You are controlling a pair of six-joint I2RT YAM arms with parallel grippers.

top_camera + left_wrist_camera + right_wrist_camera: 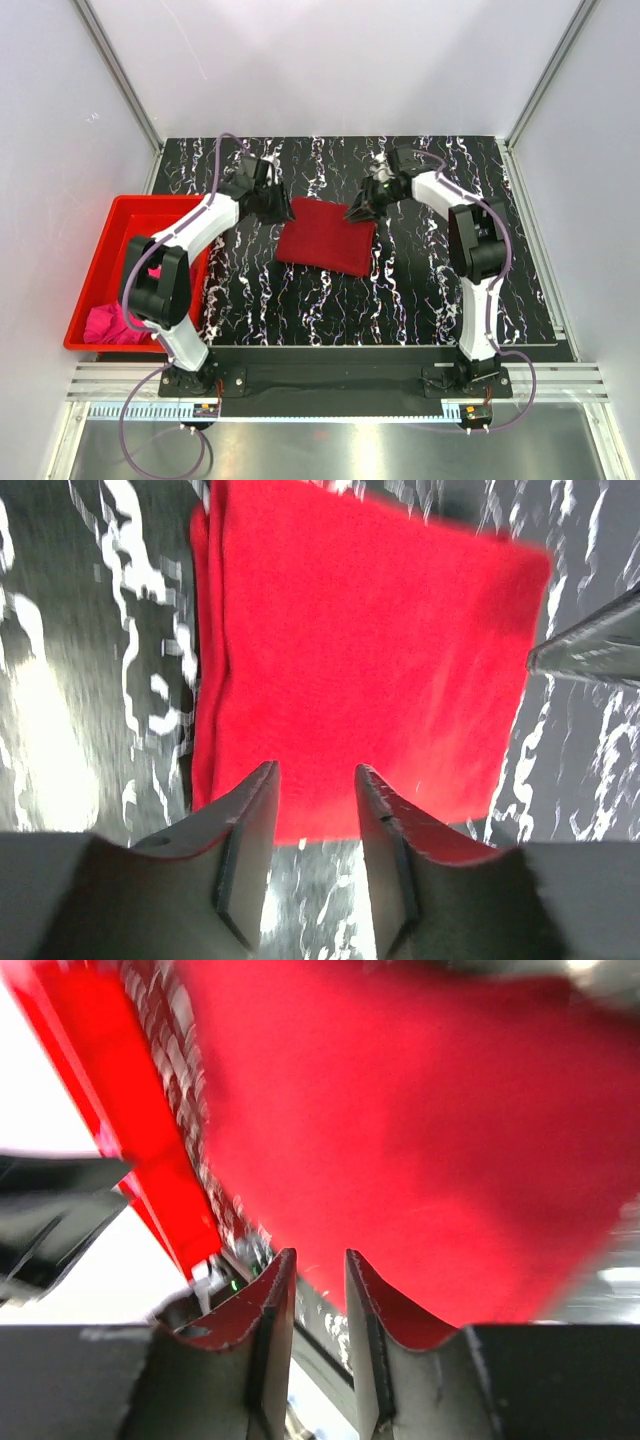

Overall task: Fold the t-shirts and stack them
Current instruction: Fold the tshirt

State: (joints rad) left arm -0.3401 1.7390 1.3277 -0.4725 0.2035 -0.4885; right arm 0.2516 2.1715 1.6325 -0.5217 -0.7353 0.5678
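The dark crimson t-shirt (327, 236) lies folded into a flat rectangle on the middle of the black marbled table; it fills the left wrist view (360, 660) and the right wrist view (420, 1130). My left gripper (283, 208) hovers at its far left corner, open and empty (315, 780). My right gripper (362, 208) hovers at its far right corner, jaws apart and empty (320, 1265). The magenta pink t-shirt (112, 322) lies crumpled in the red bin.
The red plastic bin (92, 270) stands at the table's left edge, beside the left arm. White enclosure walls with metal posts stand close on the left, right and back. The table's near edge carries both arm bases.
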